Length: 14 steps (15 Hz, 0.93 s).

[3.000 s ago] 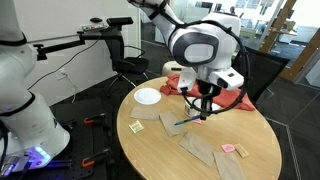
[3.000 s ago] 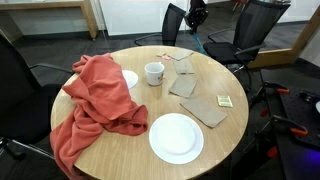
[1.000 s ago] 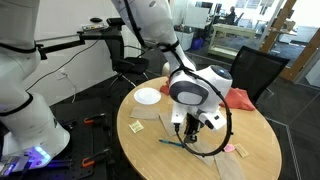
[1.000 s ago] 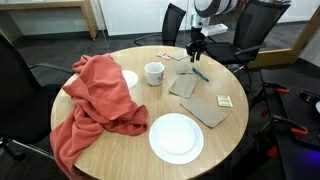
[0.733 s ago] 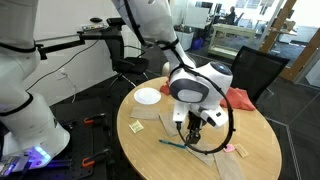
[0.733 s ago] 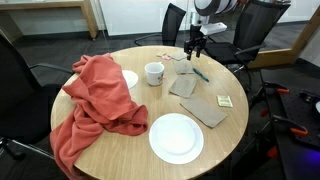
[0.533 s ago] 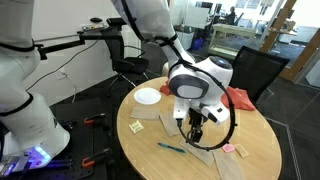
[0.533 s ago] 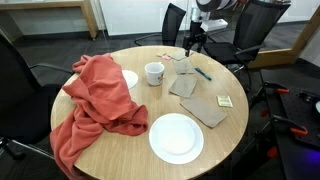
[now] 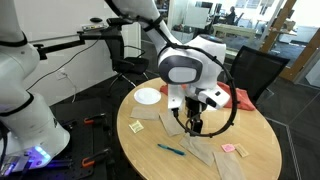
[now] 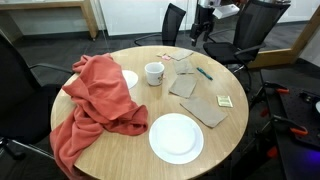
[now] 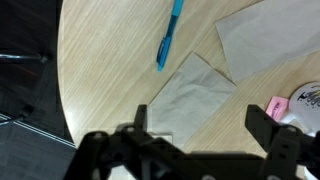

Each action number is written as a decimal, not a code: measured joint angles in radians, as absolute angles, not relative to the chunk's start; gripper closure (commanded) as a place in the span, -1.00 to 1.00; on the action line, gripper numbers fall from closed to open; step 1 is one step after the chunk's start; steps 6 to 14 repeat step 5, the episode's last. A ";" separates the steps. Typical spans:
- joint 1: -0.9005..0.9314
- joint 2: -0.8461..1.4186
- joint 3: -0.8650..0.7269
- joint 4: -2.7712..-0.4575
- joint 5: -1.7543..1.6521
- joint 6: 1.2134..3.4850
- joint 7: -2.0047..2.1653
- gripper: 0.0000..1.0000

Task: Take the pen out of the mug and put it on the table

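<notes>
Office chairs (image 10: 255,30) ring the round, light-wood desk (image 9: 150,138), and from my remote seat I judge the job to be at its closing step. I see the pen (image 11: 170,37) lying flat on the bare wood in the wrist view, just beside a corner of a brown paper sheet (image 11: 190,95) and not touching the hand (image 11: 200,125). The two fingers (image 11: 140,118) are spread wide with nothing between them. In an exterior view the pen (image 10: 204,72) rests well apart from the mug (image 10: 154,72), which stands upright near the red cloth (image 10: 100,100), with the white plate (image 10: 176,137) closer to the camera. In an exterior view the hand (image 9: 194,124) hangs above the desk, with the pen (image 9: 171,149) off to one side of it near the desk's edge. To my eye the pen is out and set down, so the next move calls only for raising the arm straight up and clear, keeping the fingers away from the pen so it is not nudged toward the rim.
</notes>
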State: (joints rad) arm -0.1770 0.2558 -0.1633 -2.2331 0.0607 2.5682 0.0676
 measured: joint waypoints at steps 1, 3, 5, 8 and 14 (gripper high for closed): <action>-0.174 0.231 -0.165 -2.251 0.045 2.573 0.068 -1.00; -0.173 0.189 -0.168 -2.280 0.017 2.578 0.068 -1.00; -0.173 0.156 -0.172 -2.301 -0.002 2.579 0.068 -1.00; -0.173 0.156 -0.172 -2.301 -0.002 2.579 0.068 -1.00; -0.173 0.156 -0.172 -2.301 -0.002 2.579 0.068 -1.00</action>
